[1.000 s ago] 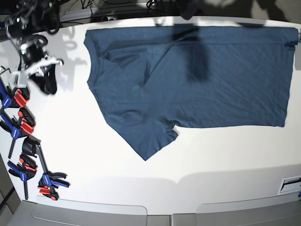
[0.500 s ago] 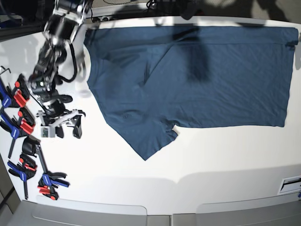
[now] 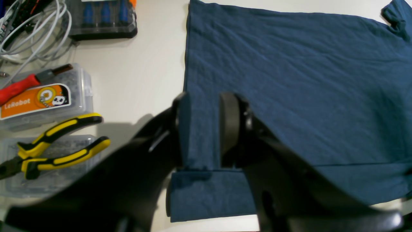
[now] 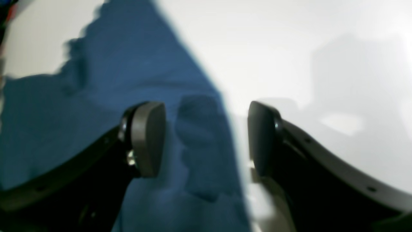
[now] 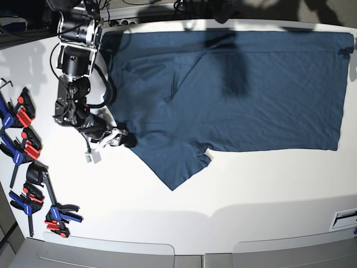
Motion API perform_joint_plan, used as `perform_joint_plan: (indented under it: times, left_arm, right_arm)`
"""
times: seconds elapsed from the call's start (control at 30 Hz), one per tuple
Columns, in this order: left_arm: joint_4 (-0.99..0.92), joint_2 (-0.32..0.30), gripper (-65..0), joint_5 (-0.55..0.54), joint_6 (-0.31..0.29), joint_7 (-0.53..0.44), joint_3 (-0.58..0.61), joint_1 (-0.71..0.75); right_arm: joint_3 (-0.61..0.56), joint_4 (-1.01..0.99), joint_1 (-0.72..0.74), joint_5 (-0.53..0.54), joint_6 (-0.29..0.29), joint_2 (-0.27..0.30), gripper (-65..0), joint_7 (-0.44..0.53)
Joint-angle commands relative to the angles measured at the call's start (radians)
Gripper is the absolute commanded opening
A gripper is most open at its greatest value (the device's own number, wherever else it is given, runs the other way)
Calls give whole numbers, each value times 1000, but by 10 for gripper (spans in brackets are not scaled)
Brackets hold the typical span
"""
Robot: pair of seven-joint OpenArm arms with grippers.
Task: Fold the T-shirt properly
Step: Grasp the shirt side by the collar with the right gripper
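Observation:
The dark navy T-shirt [image 5: 251, 95] lies spread flat across the far half of the white table, neck to the left, one sleeve pointing toward the near edge. My right gripper [image 5: 121, 138] is low at the shirt's left edge. In the blurred right wrist view the right gripper [image 4: 206, 138] is open wide, one finger over the T-shirt [image 4: 96, 112] and the other over bare table. My left gripper [image 3: 204, 129] stands open, straddling the side edge of the T-shirt [image 3: 289, 80] just above a small folded-over corner. The left arm is out of the base view.
Several blue-and-red clamps [image 5: 22, 145] lie along the table's left edge. Beside the left gripper are yellow-handled pliers [image 3: 58, 141], a clear LeRobot box [image 3: 42, 93], white cables [image 3: 32, 29] and a screwdriver case [image 3: 103, 16].
My right arm has swung from the clamps at the table's left in to the shirt's left edge, its jaws now wider. The shirt has not shifted.

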Motion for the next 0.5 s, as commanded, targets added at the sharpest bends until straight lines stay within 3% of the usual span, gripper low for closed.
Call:
perform_joint_plan:
  times: [0.0, 0.3, 0.37, 0.47]
  left_arm:
    - [13, -21, -508, -17, -6, -23, -12, 3]
    - [13, -21, -507, -17, -6, -23, -12, 3]
    - [13, -22, -487, -17, -6, -23, -12, 3]
    - [13, -22, -426, -17, -6, -23, -12, 3]
  right_arm:
    - [-13, 2, 0, -35, -11, 8, -269, -44]
    - [-21, 2, -21, 36, 0, 8, -290, -68]
    - [-21, 2, -21, 53, 0, 8, -393, -75]
    - [-21, 2, -21, 58, 0, 8, -650, -79]
